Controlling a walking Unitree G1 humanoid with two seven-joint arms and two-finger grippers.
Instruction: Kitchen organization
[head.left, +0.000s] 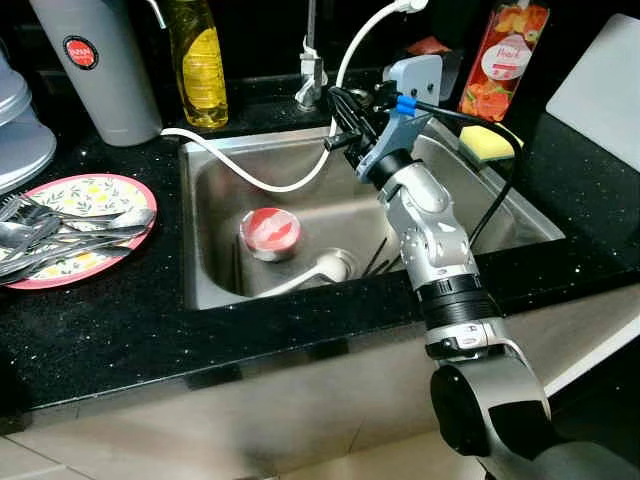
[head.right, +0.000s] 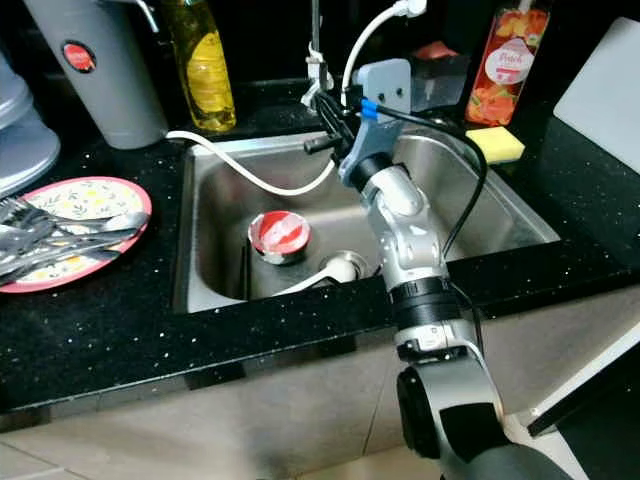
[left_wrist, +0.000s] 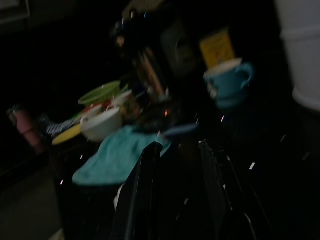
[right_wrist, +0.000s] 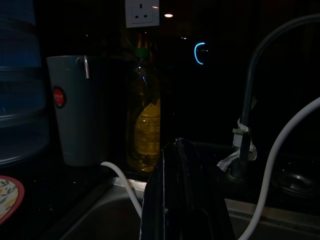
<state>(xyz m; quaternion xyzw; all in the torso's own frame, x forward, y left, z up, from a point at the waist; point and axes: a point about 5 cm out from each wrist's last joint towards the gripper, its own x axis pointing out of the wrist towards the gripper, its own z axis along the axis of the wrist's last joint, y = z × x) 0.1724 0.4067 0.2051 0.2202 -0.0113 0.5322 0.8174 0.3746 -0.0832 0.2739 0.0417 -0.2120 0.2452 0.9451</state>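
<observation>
One red bowl (head.left: 269, 232) sits low in the sink (head.left: 215, 178), around 7 o'clock from the right end effector (head.left: 337, 128), whose fingers are pressed together, holding nothing.

A black speckled surface (head.left: 120, 330) runs around a stainless steel sink (head.left: 215, 190), with pale cabinet fronts (head.left: 250, 420) below its front edge. Behind the sink the wall is dark, and a white wall socket (right_wrist: 142, 12) sits high on it above the sink's back rim. Light glints off the sink's steel walls.
</observation>
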